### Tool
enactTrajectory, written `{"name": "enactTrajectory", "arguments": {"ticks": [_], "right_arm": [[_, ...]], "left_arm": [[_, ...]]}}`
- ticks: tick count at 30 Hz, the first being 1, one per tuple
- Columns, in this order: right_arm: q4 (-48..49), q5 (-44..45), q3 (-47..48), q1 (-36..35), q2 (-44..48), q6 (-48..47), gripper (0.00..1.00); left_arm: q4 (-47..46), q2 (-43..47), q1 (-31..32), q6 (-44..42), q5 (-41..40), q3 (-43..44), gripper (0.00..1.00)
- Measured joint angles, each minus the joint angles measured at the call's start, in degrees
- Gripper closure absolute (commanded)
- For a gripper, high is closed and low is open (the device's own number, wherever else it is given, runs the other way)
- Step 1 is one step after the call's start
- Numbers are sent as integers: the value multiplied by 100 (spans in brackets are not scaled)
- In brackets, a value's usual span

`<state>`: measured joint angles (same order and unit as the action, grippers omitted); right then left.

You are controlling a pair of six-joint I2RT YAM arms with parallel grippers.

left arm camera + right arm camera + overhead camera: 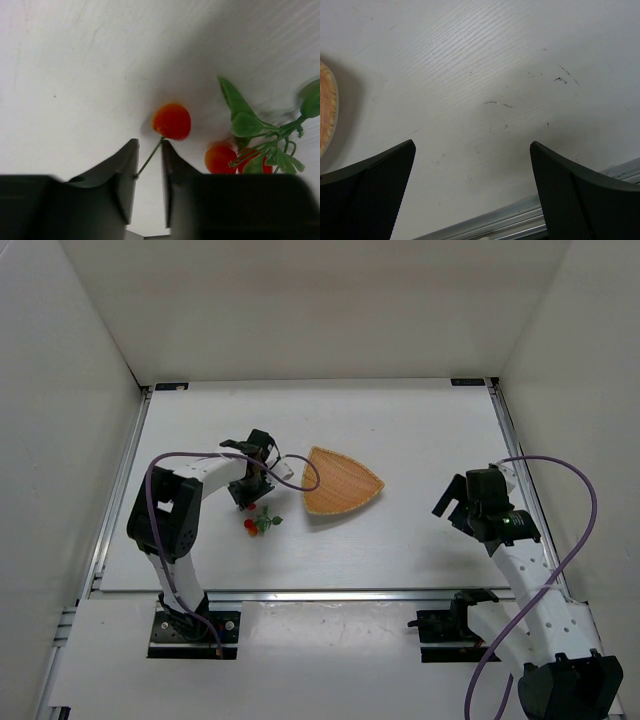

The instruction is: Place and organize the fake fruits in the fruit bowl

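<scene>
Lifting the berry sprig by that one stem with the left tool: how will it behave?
Probably very light: the fake fruits are tiny beside the fruit bowl. The stem between the left tool's fingers looks thread-thin, so they will likely droop and swing. Pushed, berries might roll, but the leaves should check that.

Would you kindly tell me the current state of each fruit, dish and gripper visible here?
fruit bowl: upright on the table, empty.
fake fruits: lying on the table beside the fruit bowl, not in it.
left gripper: nearly closed, a berry stem between its fingers, not visibly clamped.
right gripper: wide open, empty, over the table.
</scene>
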<state>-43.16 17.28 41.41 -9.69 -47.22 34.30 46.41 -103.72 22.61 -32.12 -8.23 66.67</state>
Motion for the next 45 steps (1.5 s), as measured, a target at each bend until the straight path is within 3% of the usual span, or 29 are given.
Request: {"name": "enactTrajectory", "arguments": {"ticks": [6, 16, 26, 32, 37, 40, 41, 42, 43, 45], "right_arm": [[0, 2, 0, 0, 42, 0, 1], [-4, 44, 0, 0, 42, 2, 1], [-2, 17, -7, 0, 42, 26, 1], [-13, -133, -127, 0, 42, 85, 1], [-39, -205, -188, 0, 118, 111, 1], [-39, -249, -188, 0, 157, 114, 1], [-39, -264, -188, -15, 166, 111, 1], [-39, -282, -188, -44, 175, 105, 1], [-35, -299, -188, -107, 192, 101, 1], [-20, -354, -186, -319, 234, 63, 1]], "left_arm": [[-4, -11, 2, 131, -39, 133, 90], [55, -35, 22, 422, -212, 321, 90], [46, 111, 627, 901, -295, 1864, 90], [-46, -815, 1436, 1088, -177, 3241, 90], [-92, -1823, 1950, 1108, -190, 3724, 90], [59, -2090, 2131, 1110, -181, 3724, 69], [111, -2114, 2162, 1117, -160, 3727, 57], [170, -2111, 2177, 1137, -138, 3733, 14], [210, -2096, 2177, 1161, -125, 3755, 0], [254, -2002, 2170, 1235, -111, 3777, 0]]}}
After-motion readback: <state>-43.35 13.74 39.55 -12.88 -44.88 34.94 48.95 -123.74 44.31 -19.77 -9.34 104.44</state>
